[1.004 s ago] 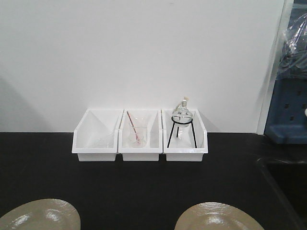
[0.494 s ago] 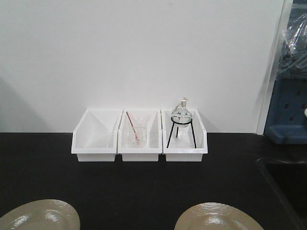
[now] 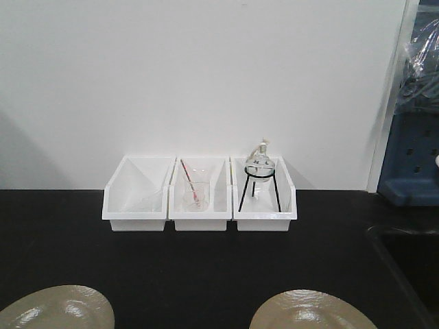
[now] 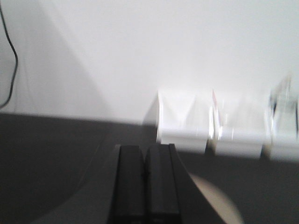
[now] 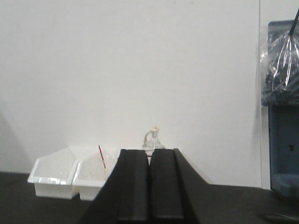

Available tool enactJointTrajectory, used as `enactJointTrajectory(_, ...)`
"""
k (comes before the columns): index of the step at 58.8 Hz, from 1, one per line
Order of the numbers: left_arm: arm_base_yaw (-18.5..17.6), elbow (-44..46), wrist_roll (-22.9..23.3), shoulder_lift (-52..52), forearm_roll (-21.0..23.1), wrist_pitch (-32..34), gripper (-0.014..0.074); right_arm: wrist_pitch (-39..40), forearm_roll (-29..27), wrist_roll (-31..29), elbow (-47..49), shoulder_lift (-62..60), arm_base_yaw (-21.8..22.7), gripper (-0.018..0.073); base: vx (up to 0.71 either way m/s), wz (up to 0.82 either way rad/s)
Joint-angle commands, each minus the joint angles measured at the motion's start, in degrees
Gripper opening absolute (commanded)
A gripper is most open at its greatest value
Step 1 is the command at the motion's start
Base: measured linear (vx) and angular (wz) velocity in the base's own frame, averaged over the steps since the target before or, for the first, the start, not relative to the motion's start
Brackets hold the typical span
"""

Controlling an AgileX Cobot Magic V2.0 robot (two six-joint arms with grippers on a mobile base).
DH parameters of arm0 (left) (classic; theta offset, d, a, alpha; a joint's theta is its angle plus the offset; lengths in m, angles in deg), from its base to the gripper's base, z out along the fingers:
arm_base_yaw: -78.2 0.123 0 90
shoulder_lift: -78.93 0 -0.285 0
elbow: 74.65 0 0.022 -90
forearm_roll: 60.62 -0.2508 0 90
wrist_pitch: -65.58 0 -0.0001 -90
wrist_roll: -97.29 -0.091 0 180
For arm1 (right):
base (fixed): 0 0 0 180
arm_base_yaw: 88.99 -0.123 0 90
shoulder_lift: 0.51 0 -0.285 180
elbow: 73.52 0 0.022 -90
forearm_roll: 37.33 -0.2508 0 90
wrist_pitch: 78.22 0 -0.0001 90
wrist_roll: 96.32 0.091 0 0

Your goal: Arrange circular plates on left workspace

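Black surface [image 3: 206,267] looks slick: my clenched, empty left hand [image 4: 145,151] could skid the plate [image 4: 217,203] just right of it.

Three white bins [image 3: 199,223] abreast, beaker [image 3: 195,197] in middle, flask [image 3: 260,163] on tripod [image 3: 260,189] rightmost

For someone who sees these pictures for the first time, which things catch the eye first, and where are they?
First, three white bins in a row against the wall, bright on the black countertop; the right one holds a round glass flask on a black tripod. Then the left plate and the right plate, beige, at the front view's bottom edge, both cut off.
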Motion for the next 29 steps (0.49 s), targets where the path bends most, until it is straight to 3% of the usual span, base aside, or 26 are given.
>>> enactJointTrajectory(1, -0.20, 1.24, 3.80, 0.82, 4.67, 12.88, 0.0002, 5.64, 0.03, 2.17, 4.78, -0.91, 0.24, 0.0000, 0.00, 0.00)
enactJointTrajectory(7, -0.20, 6.94, 3.83, 0.71, 4.44, 12.34, 0.0002, 2.09, 0.03, 2.04, 11.33, 0.04, 0.24, 0.0000, 0.00, 0.00)
enactJointTrajectory(15, -0.20, 16.72, 1.04, -1.45, 3.67, 6.26, 0.0002, -5.73, 0.16, 1.51, 22.94, 6.28, 0.24, 0.0000, 0.00, 0.00)
enactJointTrajectory(22, -0.20, 26.58, -2.68, -9.55, 0.44, 0.66, 0.0002, -11.29, 0.36, 1.51, 32.20, 15.52, 0.24, 0.0000, 0.00, 0.00)
enactJointTrajectory(29, -0.20, 35.58, -2.97, -20.36, -0.48, -6.13, 0.0002, -16.86, 0.30, 1.51, 40.14, 25.50, 0.24, 0.0000, 0.00, 0.00)
